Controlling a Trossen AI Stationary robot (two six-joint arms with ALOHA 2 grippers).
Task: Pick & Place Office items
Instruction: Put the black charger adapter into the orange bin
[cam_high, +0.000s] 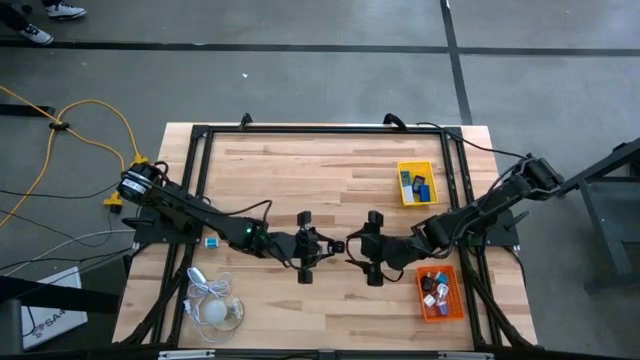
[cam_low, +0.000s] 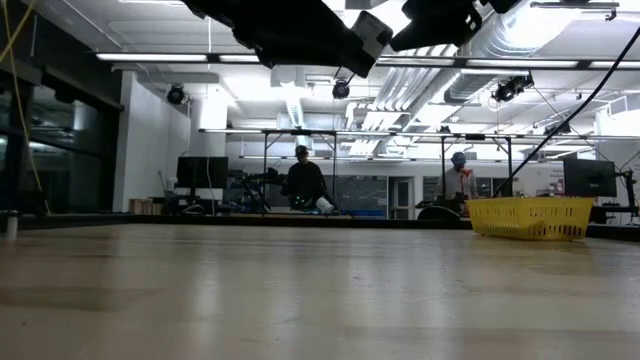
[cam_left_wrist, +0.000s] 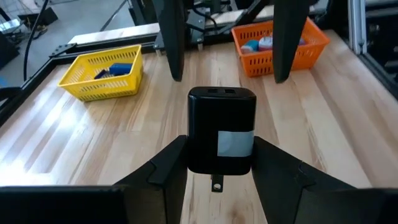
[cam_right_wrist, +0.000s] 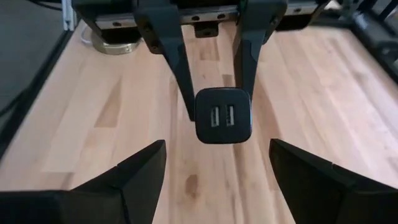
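At the lower middle of the high view, your left gripper (cam_high: 330, 246) pinches a black USB charger block (cam_left_wrist: 221, 138) above the bare wood table (cam_high: 300, 180), its port end facing the right gripper (cam_high: 352, 246), whose jaws stand spread wide just beside it. You can judge the block rigid, light and smooth-sided, so take it across its flat faces near the port end. The yellow tray (cam_high: 416, 184) at upper right and the orange tray (cam_high: 440, 292) at lower right lie well apart; nothing blocks you.
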